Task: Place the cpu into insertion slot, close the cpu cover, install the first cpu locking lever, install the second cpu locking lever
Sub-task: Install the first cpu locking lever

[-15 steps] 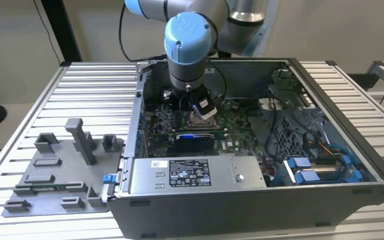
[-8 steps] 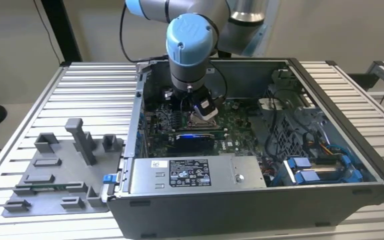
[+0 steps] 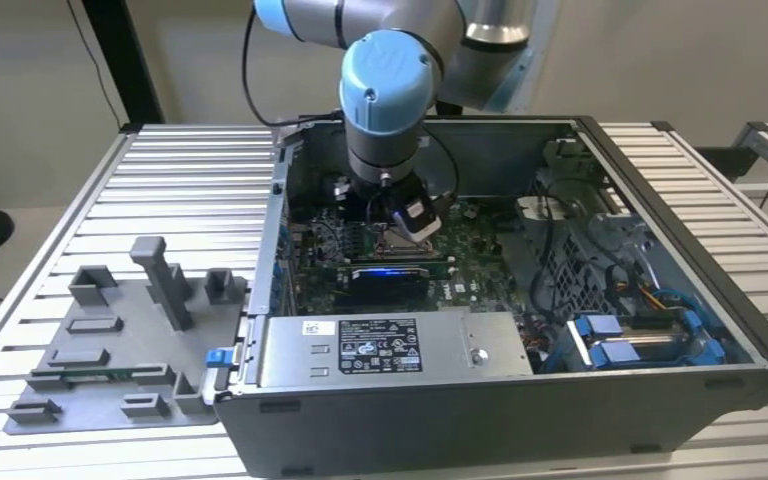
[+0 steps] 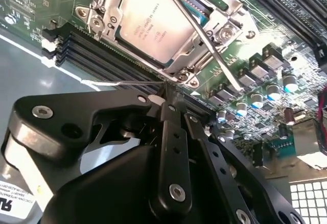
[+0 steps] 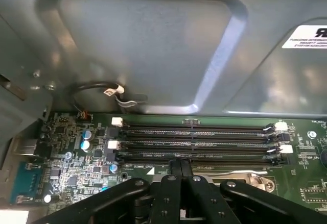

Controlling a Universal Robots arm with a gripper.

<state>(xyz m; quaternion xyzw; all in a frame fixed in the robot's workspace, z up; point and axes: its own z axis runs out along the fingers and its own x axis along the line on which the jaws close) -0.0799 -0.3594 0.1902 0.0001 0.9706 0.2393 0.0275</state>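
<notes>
One cpu (image 4: 153,22) sits under the cpu cover (image 4: 190,58); pincer (image 4: 164,92) pressed together at locking lever (image 4: 122,83), likely to push it.

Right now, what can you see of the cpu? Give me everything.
In the second wrist view, the cpu is a flat square chip with a silvery-tan metal top and faint print. It lies level inside the cut-out of the silvery cpu cover, which frames its edges and appears to rest on them. A thin metal lever rod crosses above one side. The gripper sits beside the socket, clear of the chip.
</notes>
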